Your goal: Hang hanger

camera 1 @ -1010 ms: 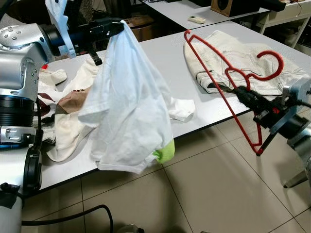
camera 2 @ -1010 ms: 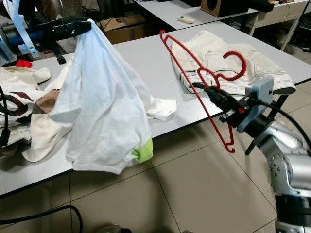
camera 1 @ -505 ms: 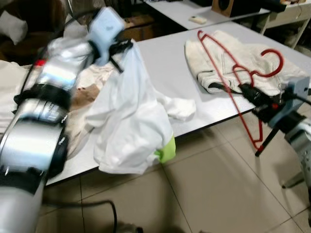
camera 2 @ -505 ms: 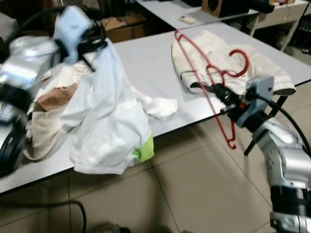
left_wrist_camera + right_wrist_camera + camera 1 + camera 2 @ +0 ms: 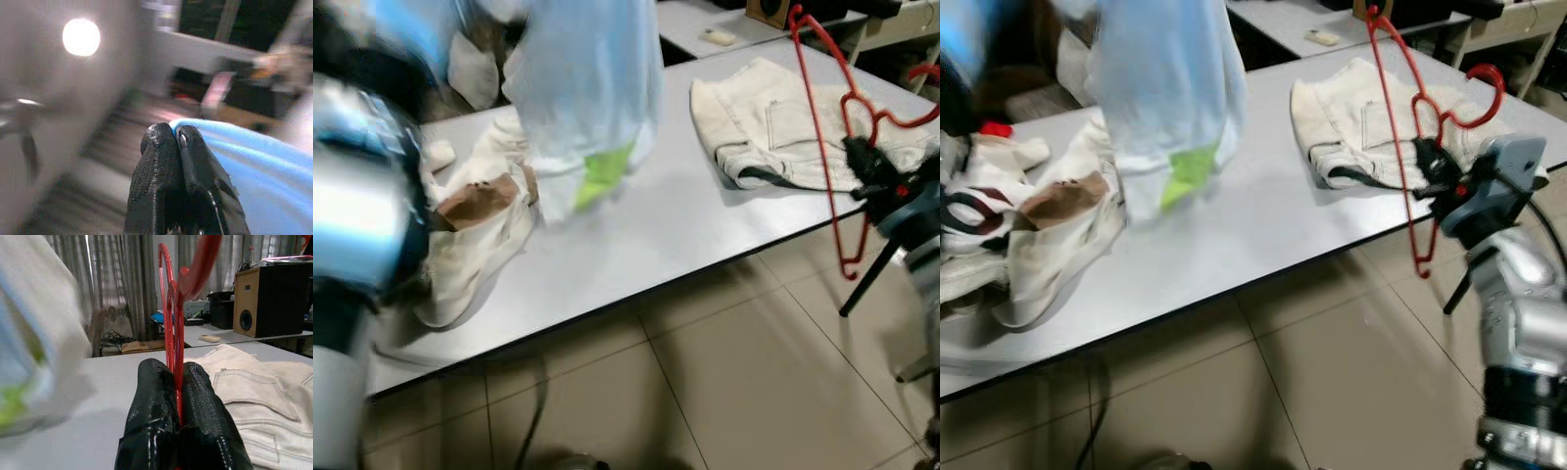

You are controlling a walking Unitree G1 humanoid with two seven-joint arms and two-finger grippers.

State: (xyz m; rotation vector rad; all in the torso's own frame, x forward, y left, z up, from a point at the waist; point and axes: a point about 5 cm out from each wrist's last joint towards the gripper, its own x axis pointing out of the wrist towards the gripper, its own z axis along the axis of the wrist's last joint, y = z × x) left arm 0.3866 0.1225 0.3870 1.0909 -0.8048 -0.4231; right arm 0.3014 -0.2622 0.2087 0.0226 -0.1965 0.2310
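**Red hanger clamped upright, white garment lifted**

The right gripper (image 5: 177, 382) has its two black fingers pressed together on the thin red plastic hanger (image 5: 820, 127), which stands nearly upright above the fingers, its hook curling overhead and one corner hanging below, past the edge of the grey table (image 5: 666, 215). Just beyond those fingers lie folded cream trousers (image 5: 1361, 127) on the tabletop. The left gripper (image 5: 177, 139) is pinched tight on the edge of a white cloth garment with a green patch (image 5: 587, 88), which hangs down over the table, blurred. Beside that garment sits a crumpled pile of cream clothes (image 5: 475, 230).
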